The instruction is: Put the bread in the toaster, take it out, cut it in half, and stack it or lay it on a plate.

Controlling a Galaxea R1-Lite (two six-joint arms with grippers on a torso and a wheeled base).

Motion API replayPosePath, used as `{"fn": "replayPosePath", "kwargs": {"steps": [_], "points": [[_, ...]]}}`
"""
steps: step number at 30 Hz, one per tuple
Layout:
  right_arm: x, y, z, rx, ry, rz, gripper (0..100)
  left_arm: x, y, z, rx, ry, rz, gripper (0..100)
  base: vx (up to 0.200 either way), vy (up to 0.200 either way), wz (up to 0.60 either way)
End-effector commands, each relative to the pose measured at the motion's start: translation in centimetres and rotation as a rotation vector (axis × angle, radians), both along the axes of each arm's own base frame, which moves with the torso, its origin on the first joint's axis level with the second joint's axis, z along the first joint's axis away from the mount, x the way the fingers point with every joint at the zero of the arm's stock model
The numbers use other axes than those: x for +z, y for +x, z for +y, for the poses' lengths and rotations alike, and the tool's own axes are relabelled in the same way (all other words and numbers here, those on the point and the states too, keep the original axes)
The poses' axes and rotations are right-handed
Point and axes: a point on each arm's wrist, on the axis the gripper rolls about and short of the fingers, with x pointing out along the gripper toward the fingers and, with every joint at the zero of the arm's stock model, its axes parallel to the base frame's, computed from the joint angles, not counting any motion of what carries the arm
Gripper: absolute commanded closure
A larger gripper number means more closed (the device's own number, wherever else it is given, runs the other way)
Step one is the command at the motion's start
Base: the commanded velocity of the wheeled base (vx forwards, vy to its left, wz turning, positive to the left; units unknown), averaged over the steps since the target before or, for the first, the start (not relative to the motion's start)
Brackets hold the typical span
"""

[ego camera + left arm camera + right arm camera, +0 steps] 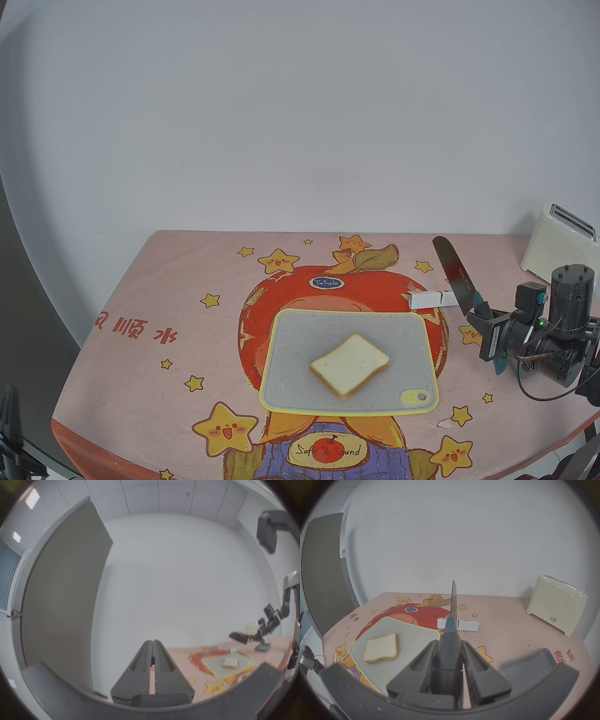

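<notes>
A slice of bread (349,364) (381,647) (230,662) lies flat on the grey cutting board (294,350) (412,639) at the table's middle. My right gripper (490,334) (449,650) hovers to the right of the board, shut on the handle of a knife (455,276) (453,603) whose dark blade points up and away. The cream toaster (559,240) (557,603) stands at the far right of the table. My left gripper (152,664) is shut and empty, held off the table's left side.
A white knife rest (431,299) (457,624) lies just behind the board's right corner. A grey tray (529,667) sits near the front right, below the toaster. The table edge curves close on the left and front.
</notes>
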Motion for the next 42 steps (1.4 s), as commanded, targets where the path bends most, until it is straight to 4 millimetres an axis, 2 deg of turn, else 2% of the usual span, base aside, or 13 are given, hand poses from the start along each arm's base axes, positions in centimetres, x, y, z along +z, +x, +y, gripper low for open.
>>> {"fn": "replayPosePath", "kwargs": {"steps": [1, 6, 9, 15, 27, 38, 42], "points": [[-0.1, -0.2, 0.2, 0.011, -0.001, 0.004, 100, 0.4, -0.3, 0.0, -0.019, -0.003, -0.092, 100, 0.000, 0.000, 0.00], [0.6, -0.4, 0.1, 0.030, 0.020, -0.024, 100, 0.5, -0.4, -0.3, -0.123, -0.001, -0.106, 100, 0.000, 0.000, 0.00], [1.3, -1.8, 0.8, 0.147, 0.062, -0.036, 100, 0.6, -0.5, -0.3, -0.162, -0.010, -0.112, 100, 0.000, 0.000, 0.00], [1.0, -2.5, 1.8, 0.233, 0.074, -0.023, 100, 0.6, -0.5, -0.4, -0.209, 0.015, -0.111, 100, 0.000, 0.000, 0.00], [3.5, -2.1, 3.4, 0.338, 0.128, -0.082, 100, 0.1, -0.2, -0.4, -0.207, 0.015, -0.058, 100, 0.000, 0.000, 0.00], [6.0, -1.5, 5.1, 0.391, 0.055, 0.021, 100, -0.4, -0.1, -0.4, -0.202, 0.025, -0.012, 100, 0.000, 0.000, 0.00], [6.2, -2.1, 6.0, 0.436, 0.010, 0.083, 100, -0.5, 0.0, -0.4, -0.202, 0.025, 0.002, 100, 0.000, 0.000, 0.00]]}}
